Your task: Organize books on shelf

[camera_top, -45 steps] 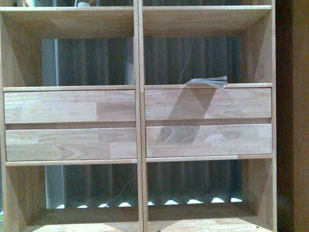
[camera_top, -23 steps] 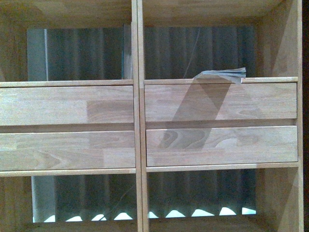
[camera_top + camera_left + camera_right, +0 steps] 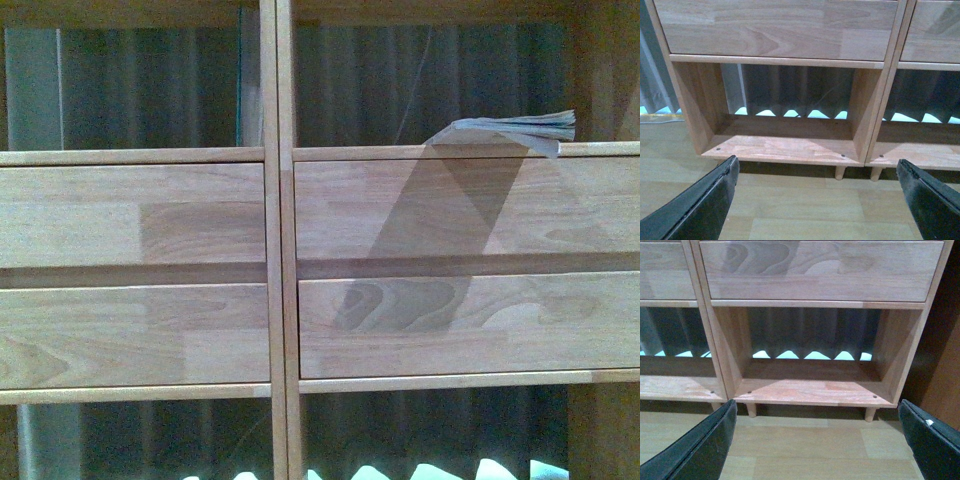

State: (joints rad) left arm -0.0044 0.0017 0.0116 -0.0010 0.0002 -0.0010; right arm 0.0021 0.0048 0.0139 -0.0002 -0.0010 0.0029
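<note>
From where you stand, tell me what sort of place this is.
Probably a living room or study, or a mock-up of one: a light-wood shelving unit with drawer fronts, a thin book lying flat in one compartment, a grey curtain behind and wood-look flooring.

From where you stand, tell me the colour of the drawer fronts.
The drawer fronts are light natural wood with visible grain, clearest in the front view.

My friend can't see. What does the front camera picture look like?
A thin book lies flat in the upper right open compartment of a light wooden shelf, its pages poking out past the front edge. Four plain drawer fronts fill the middle, and a dark curtain shows behind the open compartments.
</note>
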